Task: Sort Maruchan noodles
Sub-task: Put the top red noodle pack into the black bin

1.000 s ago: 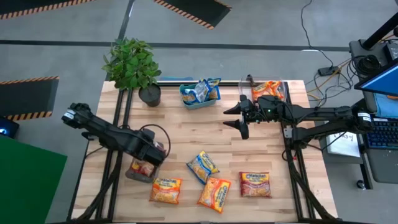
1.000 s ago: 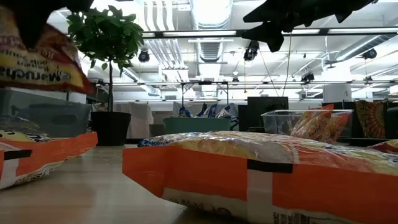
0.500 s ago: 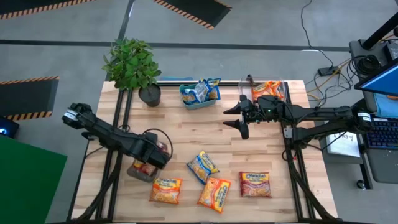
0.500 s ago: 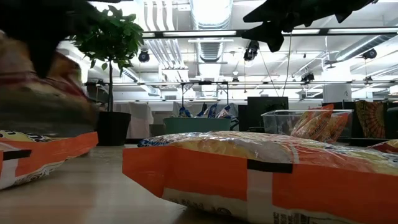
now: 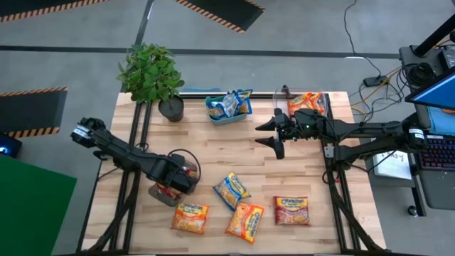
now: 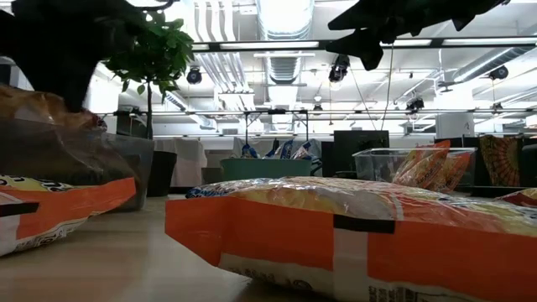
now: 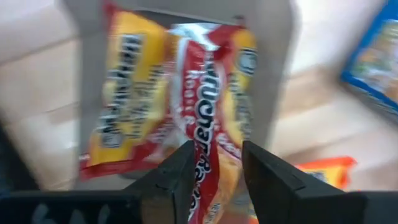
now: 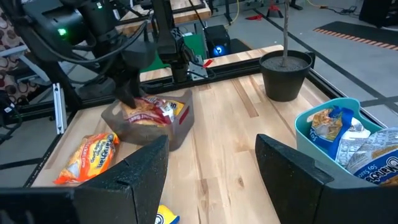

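My left gripper (image 5: 179, 174) stands over the clear bin (image 5: 166, 192) near the table's left edge, letting go of a red-and-yellow Maruchan packet (image 7: 205, 124). A second red packet (image 7: 124, 118) lies in the bin. Other packets lie flat along the near side: an orange one (image 5: 189, 217), a yellow-and-blue one (image 5: 231, 189), another orange one (image 5: 245, 220) and a red one (image 5: 291, 210). My right gripper (image 5: 276, 135) hangs open above the table's far middle, touching nothing. My left gripper (image 7: 217, 149) is releasing the red packet from between its two fingers, at a crumpled stretch near the packet's upper end (image 7: 208, 171). The fingers come from above, pointing down. The packet lies below them in the clear bin, next to the packet lying there.
A teal tray (image 5: 213, 114) with blue packets sits at the far middle. A second clear bin (image 5: 307, 103) with orange packets stands at the far right. A potted plant (image 5: 153, 75) occupies the far left corner. Bare wood lies between the tray and the near row of packets.
My left gripper has gone down with the red packet, from above the bin's rim into the bin. The bin has slid a little toward the table's right. My right arm has kept still.
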Controlling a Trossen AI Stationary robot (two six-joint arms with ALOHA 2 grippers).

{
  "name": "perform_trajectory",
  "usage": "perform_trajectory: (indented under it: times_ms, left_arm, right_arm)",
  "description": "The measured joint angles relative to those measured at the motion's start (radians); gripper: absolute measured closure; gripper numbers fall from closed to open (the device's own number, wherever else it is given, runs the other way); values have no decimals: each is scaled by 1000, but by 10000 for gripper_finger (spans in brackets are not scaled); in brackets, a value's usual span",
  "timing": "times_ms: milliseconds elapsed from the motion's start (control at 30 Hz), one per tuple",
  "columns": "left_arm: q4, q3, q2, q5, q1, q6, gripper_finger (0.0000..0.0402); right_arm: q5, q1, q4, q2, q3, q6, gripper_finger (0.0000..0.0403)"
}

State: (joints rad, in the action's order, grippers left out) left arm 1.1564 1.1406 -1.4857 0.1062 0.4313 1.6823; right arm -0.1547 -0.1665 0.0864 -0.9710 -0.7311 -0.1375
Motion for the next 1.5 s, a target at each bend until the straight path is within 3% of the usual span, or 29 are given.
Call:
perform_trajectory:
  times_ms: [167, 400, 500, 667, 967, 1100, 1333, 1500]
  left_arm:
    - [-75, -10, 0, 0, -1, -58, 272]
    - [174, -14, -6, -1, 0, 55, 270]
    - [203, -17, -20, -18, 1, 70, 272]
    - [196, 36, -34, -44, 1, -34, 274]
    - [182, 173, -48, 40, 14, -313, 275]
    - [180, 94, -85, 43, 12, -389, 282]
    - [122, -87, -145, -86, 14, -338, 307]
    - [45, -115, -156, -109, 13, -331, 324]
  right_arm:
    - [0, 0, 0, 0, 0, 0, 174]
    - [0, 0, -2, 0, 0, -21, 174]
    - [0, 0, -3, 0, 0, -21, 174]
    - [0, 0, -3, 0, 0, -20, 174]
    - [0, 0, 0, 0, 0, -17, 174]
    - [0, 0, 0, 0, 0, -18, 174]
    - [0, 0, -1, 0, 0, -19, 174]
    - [0, 0, -1, 0, 0, -18, 174]
